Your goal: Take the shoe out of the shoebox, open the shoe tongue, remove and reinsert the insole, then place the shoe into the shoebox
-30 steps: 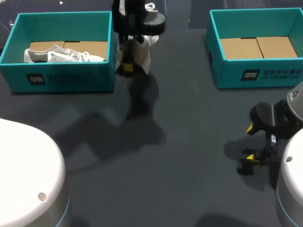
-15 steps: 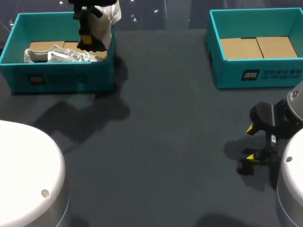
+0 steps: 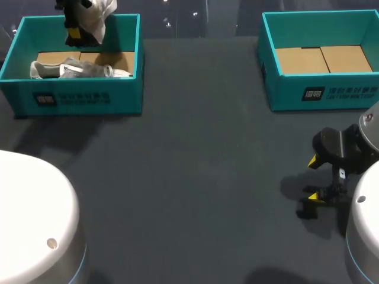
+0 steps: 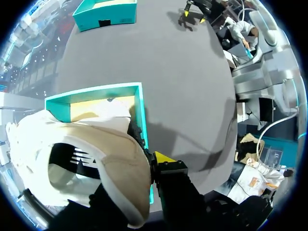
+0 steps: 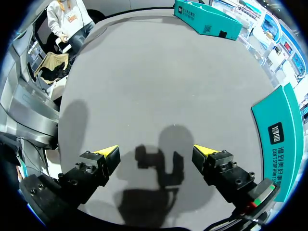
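- Upper left: the left gripper pinches a white fabric sneaker, hanging near upright, over the teal cardboard shoebox, at its far edge.
- Lower right: the right gripper is spread, well apart.

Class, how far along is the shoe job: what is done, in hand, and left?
Done: the white shoe is out and lifted; the insole steps cannot be confirmed. In hand: the left gripper holds it above the left shoebox, where a second shoe lies. Left: lower and release it. The right gripper is open, empty.
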Available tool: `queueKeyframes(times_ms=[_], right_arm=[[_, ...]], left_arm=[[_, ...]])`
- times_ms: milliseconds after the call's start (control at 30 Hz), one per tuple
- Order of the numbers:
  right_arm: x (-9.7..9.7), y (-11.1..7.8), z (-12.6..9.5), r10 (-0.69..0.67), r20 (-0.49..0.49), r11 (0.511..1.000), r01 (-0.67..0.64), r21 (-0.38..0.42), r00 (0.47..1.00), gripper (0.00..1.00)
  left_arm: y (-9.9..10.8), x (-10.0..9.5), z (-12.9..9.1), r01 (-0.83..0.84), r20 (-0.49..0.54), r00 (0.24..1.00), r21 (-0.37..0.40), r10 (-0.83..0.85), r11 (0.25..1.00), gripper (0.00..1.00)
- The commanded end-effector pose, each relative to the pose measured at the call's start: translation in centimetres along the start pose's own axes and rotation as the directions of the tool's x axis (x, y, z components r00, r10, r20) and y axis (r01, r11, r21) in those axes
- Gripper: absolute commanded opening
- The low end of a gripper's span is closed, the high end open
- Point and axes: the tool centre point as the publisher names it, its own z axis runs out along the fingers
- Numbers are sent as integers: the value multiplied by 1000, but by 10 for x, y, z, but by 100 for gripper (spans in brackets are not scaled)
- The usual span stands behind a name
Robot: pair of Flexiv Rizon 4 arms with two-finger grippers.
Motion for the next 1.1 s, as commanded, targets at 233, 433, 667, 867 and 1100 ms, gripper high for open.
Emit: queueKeyframes(times_ms=[233,433,667,867,1100], right_arm=[[2,0,-1,0,3,1000,0,0,1000,100],[2,0,-1,0,3,1000,0,0,1000,100],[2,0,-1,0,3,1000,0,0,1000,100],[2,0,-1,0,3,1000,0,0,1000,100],[2,0,-1,0,3,1000,0,0,1000,100]], left_arm=[[22,-29,-10,-7,-31,1000,4,7,1000,0],[22,-29,-10,-7,-31,1000,4,7,1000,0],[66,-50,-23,-95,-12,995,-61,95,994,0],[106,-60,-24,-60,9,998,-74,60,995,0],[131,-86,-24,-279,44,957,-128,287,952,0]])
